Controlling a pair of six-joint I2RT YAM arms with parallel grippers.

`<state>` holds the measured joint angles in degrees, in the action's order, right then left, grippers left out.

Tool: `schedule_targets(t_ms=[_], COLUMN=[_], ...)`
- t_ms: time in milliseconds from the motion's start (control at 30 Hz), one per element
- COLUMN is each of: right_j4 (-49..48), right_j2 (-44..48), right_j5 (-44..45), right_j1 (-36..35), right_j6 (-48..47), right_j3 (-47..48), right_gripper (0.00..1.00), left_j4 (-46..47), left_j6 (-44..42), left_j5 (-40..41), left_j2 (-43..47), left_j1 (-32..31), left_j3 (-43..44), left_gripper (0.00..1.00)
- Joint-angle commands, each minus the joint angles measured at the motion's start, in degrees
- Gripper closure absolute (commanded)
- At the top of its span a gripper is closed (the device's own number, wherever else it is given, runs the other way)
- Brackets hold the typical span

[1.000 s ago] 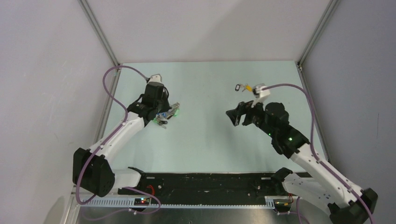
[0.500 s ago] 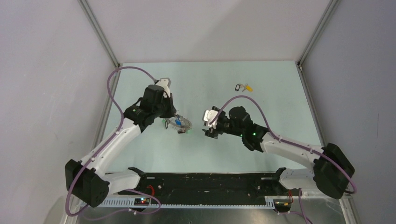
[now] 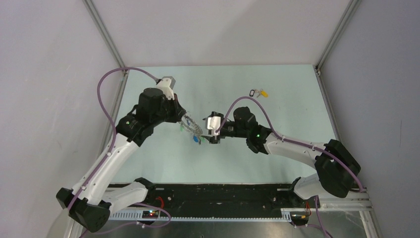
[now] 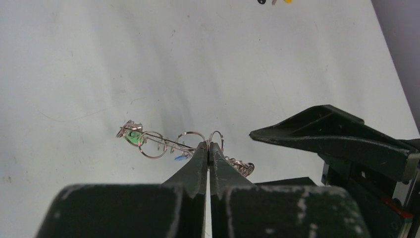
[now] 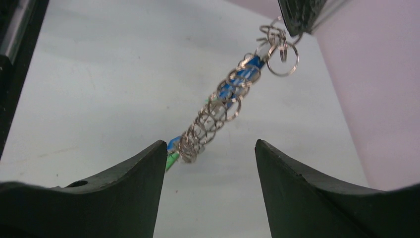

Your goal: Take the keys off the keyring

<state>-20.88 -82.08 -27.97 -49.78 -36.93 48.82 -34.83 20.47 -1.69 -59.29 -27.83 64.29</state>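
Observation:
My left gripper [image 3: 187, 120] is shut on the keyring [image 3: 191, 130], a silvery chain-like bunch of small loops, and holds it above the table. In the left wrist view the jaws [image 4: 209, 147] pinch a wire of the keyring [image 4: 154, 144]; a green key head [image 4: 131, 135] hangs at its far left. My right gripper [image 3: 207, 130] is open just right of the bunch. In the right wrist view [image 5: 208, 151] the keyring [image 5: 213, 119] hangs slanted ahead of the open jaws, with blue key heads [image 5: 247, 67] along it and a green one [image 5: 172, 159] by the left finger.
Two loose keys, one dark-headed and one yellow-headed [image 3: 258, 92], lie on the pale green table [image 3: 277, 148] at the back right; they also show at the top of the left wrist view [image 4: 274, 1]. Grey walls close in the table on three sides.
My left gripper has lifted the keyring. My right arm has swung left from the back right and now faces the keyring, open.

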Motion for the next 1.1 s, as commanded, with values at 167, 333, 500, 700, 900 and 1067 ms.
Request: schedule_targets(t_ms=[167,333,500,700,900,1067], right_j4=[-4.7,-8.1,-10.3,-6.9,-5.4,-6.0], right_j2=[-3.0,-4.3,-3.9,-2.2,0.5,2.9], right_j5=[1.2,7.1,11.1,11.8,15.4,16.3], right_j1=[-2.6,-2.7,-2.8,-2.8,-2.7,-2.6], right_j6=[3.4,4.4,3.9,-1.0,-10.2,-13.2], right_j3=[5.7,6.4,6.5,6.4,6.5,7.5], right_gripper=[0.25,0.34,0.81,1.00,1.00,1.00], left_j4=[-0.3,-0.3,-0.4,-0.3,-0.2,1.1], left_j6=[1.0,1.0,0.1,0.0,0.0,-3.0], left_j5=[1.5,1.3,1.5,1.0,4.6,5.0], left_j2=[0.6,1.6,3.4,5.4,12.7,19.5], left_j1=[-1.0,-2.4,-2.6,-2.7,-2.6,-2.6], left_j3=[6.1,7.0,6.4,5.7,3.3,-2.3], left_gripper=[1.00,1.00,1.00,0.81,0.34,0.23])
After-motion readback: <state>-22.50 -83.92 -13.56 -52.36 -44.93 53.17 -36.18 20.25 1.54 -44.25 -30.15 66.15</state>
